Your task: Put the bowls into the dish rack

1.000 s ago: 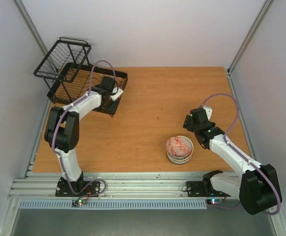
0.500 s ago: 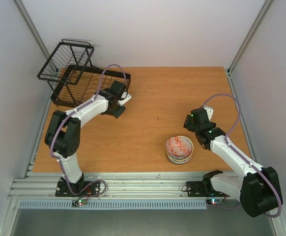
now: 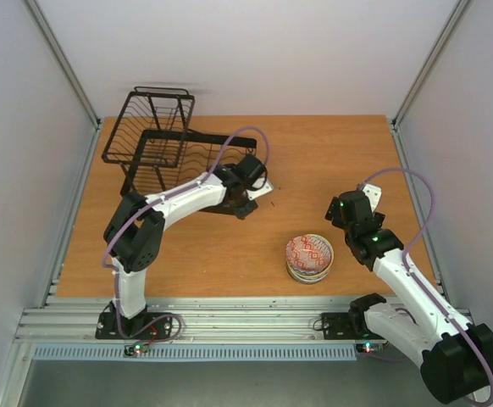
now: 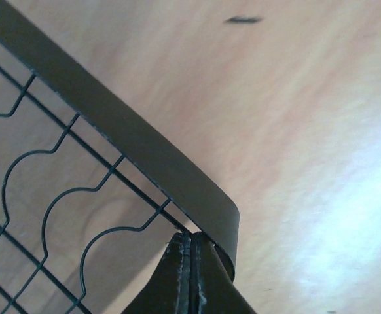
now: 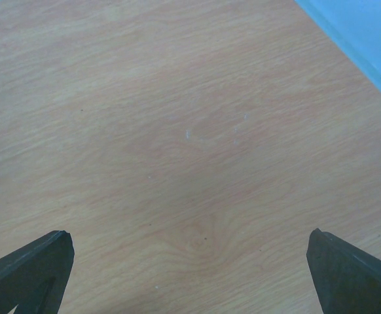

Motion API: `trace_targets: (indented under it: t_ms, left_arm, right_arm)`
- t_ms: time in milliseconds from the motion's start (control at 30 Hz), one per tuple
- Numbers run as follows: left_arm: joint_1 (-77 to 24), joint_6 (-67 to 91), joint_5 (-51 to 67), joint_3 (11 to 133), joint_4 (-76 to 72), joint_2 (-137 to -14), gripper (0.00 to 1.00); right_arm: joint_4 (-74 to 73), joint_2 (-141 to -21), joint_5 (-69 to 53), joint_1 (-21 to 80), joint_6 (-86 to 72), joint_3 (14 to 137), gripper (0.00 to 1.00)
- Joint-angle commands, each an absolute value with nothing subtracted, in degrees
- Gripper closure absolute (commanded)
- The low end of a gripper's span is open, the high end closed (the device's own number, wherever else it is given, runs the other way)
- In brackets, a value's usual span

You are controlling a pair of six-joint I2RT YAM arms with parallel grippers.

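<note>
Dish rack point(image 3: 163, 144) is sliding rightward | left tool point(image 4: 191, 255) is clamping its stiff rim corner | right tool point(image 3: 350, 209) is gaping, empty | bowls point(image 3: 309, 258) likely fragile: pinch rim

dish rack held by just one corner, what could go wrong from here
1. The left gripper is shut on only the corner rim of the dish rack, so the rack may twist or slip free.
2. The stacked bowls sit on the table fairly near that corner. A swinging rack might knock them.
</note>
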State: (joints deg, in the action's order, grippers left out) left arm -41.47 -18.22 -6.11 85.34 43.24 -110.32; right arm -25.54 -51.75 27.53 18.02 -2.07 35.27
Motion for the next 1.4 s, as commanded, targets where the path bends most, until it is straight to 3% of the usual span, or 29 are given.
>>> trace_targets:
  t_ms: [0,333,1367]
  left_arm:
    - [-46.82,-16.75,3.29,89.21,48.23,-113.50,1.00]
    - [-47.65,-15.42,5.98,92.61,49.49,-115.04,0.99]
    - [-50.73,-10.87,15.55,80.68,49.94,-110.95,0.99]
  right_arm:
    - [-27.28,-52.11,30.39,18.37,-2.32,35.83,0.01]
    - [-26.67,-55.76,31.40,18.37,-2.83,36.16,0.01]
    - [-26.98,-58.44,33.45,18.42,-3.69,36.65,0.01]
